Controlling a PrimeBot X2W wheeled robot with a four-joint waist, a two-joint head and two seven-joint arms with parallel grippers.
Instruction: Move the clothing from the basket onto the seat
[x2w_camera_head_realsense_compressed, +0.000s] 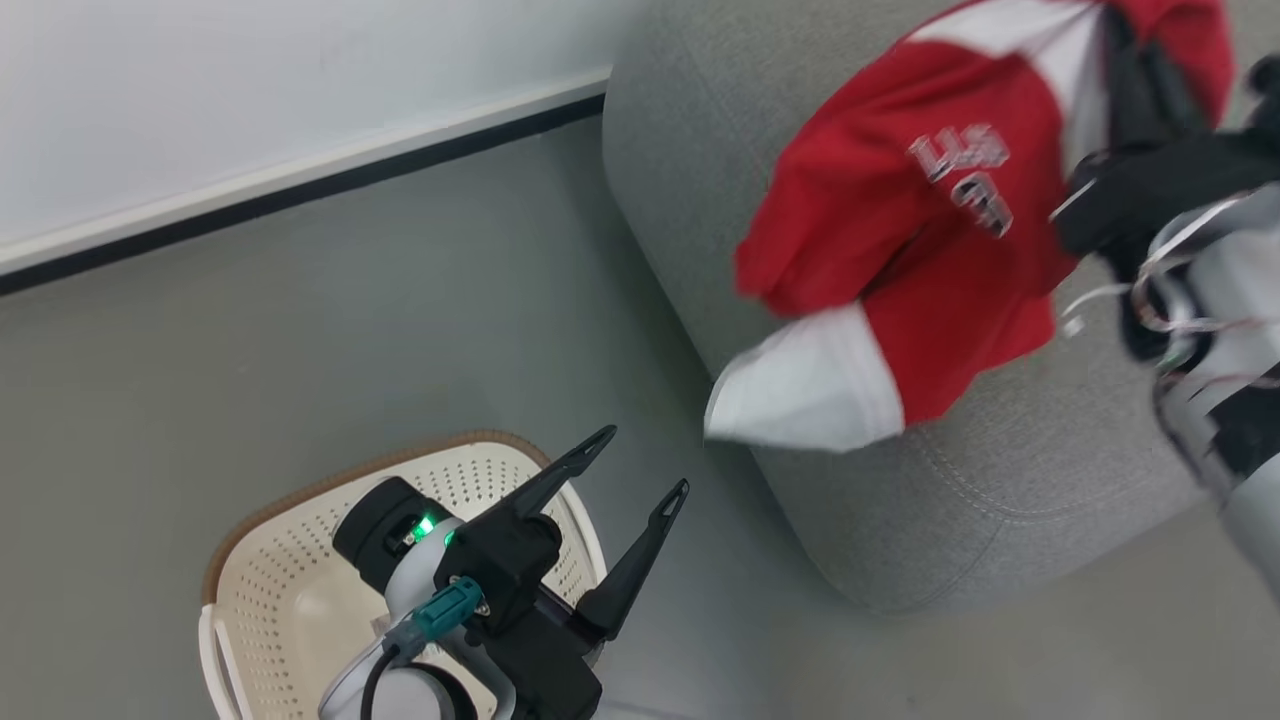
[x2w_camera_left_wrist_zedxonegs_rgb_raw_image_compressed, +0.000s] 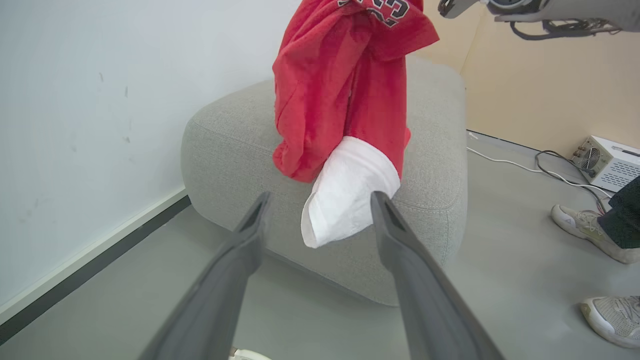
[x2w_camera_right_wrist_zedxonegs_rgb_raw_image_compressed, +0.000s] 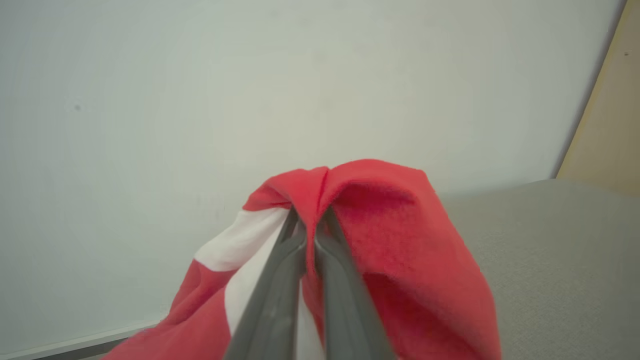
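The red clothing (x2w_camera_head_realsense_compressed: 900, 230) with white panels hangs in the air over the grey seat (x2w_camera_head_realsense_compressed: 1000, 480), its white sleeve end (x2w_camera_head_realsense_compressed: 800, 390) dangling past the seat's front corner. My right gripper (x2w_camera_right_wrist_zedxonegs_rgb_raw_image_compressed: 307, 220) is shut on a fold of the clothing (x2w_camera_right_wrist_zedxonegs_rgb_raw_image_compressed: 380, 235) at its top; in the head view its dark fingers (x2w_camera_head_realsense_compressed: 1130, 90) rise behind the fabric. My left gripper (x2w_camera_head_realsense_compressed: 645, 460) stands open with nothing in it, above the cream basket (x2w_camera_head_realsense_compressed: 290, 600) on the floor. In the left wrist view the clothing (x2w_camera_left_wrist_zedxonegs_rgb_raw_image_compressed: 345, 85) hangs in front of the seat (x2w_camera_left_wrist_zedxonegs_rgb_raw_image_compressed: 235, 145), beyond the open gripper (x2w_camera_left_wrist_zedxonegs_rgb_raw_image_compressed: 317, 200).
A white wall with a dark baseboard (x2w_camera_head_realsense_compressed: 300, 190) runs behind the basket and seat. Grey floor (x2w_camera_head_realsense_compressed: 350, 330) lies between them. A person's shoes (x2w_camera_left_wrist_zedxonegs_rgb_raw_image_compressed: 590, 225), a white box (x2w_camera_left_wrist_zedxonegs_rgb_raw_image_compressed: 607, 162) and cables (x2w_camera_left_wrist_zedxonegs_rgb_raw_image_compressed: 525, 167) sit on the floor right of the seat.
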